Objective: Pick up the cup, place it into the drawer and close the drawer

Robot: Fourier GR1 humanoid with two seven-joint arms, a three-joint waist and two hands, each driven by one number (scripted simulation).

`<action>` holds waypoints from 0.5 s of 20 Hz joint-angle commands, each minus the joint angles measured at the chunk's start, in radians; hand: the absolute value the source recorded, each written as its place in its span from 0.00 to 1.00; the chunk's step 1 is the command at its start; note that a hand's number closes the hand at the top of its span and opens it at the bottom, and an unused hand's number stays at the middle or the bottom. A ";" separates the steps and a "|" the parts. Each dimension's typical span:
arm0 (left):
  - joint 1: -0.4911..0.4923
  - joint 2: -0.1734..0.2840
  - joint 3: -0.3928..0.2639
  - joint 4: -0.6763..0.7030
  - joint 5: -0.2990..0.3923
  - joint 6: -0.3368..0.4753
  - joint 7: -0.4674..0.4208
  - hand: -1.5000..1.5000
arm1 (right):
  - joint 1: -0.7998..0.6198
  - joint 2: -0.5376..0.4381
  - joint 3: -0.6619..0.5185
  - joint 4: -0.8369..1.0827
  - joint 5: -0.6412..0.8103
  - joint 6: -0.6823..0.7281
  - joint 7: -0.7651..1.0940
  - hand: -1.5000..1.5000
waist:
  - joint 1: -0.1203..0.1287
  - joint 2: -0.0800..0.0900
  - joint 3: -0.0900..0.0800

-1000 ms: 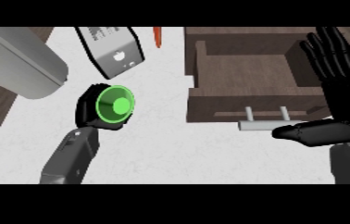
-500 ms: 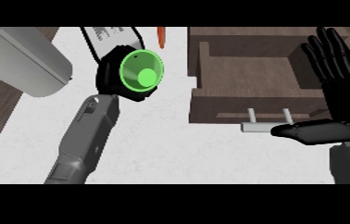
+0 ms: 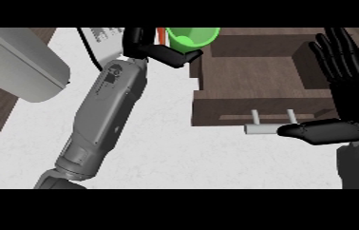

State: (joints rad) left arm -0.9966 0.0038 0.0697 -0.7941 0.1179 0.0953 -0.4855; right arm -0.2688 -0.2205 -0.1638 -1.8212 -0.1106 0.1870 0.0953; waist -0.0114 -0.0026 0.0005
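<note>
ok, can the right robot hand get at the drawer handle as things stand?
Probably yes. The right robot hand is open beside the drawer, its thumb right next to the drawer handle, with nothing between. The left robot hand holds the green cup well away.

a white speckled counter [image 3: 175, 153] carries a grey appliance [image 3: 28, 65] at its left edge

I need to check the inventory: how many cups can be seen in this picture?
1. The green cup is held by the left hand at the top, just over the open drawer's left rear corner. The arm may hide others.
</note>
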 commanded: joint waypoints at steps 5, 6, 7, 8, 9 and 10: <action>-0.243 -0.004 -0.124 0.130 0.083 0.199 0.240 1.00 | 0.023 0.003 0.015 -0.032 0.006 0.010 -0.009 0.00 | -0.029 0.004 0.000; -0.291 -0.004 -0.153 0.199 0.106 0.241 0.229 1.00 | -0.038 0.024 0.046 0.028 0.020 0.003 -0.020 0.00 | -0.044 0.012 0.001; -0.297 -0.004 -0.154 0.236 0.092 0.240 0.245 1.00 | 0.004 0.033 0.034 0.011 0.028 -0.010 -0.039 0.00 | -0.044 0.012 0.001; -0.294 -0.004 -0.201 0.247 0.141 0.243 0.250 1.00 | -0.052 0.040 0.057 0.058 0.051 -0.021 -0.031 0.00 | -0.042 0.013 0.001; -0.340 -0.004 -0.156 0.314 0.097 0.232 0.238 1.00 | 0.007 0.019 0.026 -0.011 0.010 0.005 -0.024 0.00 | -0.053 0.015 0.001; -0.342 -0.004 -0.177 0.341 0.113 0.257 0.237 1.00 | -0.042 -0.004 -0.010 0.035 -0.019 0.015 -0.021 0.00 | -0.056 0.018 0.001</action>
State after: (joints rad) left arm -1.2686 0.0004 -0.0676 -0.5673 0.2063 0.3019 -0.2773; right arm -0.2867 -0.2054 -0.1430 -1.8067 -0.0989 0.1871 0.0758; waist -0.0506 0.0091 0.0012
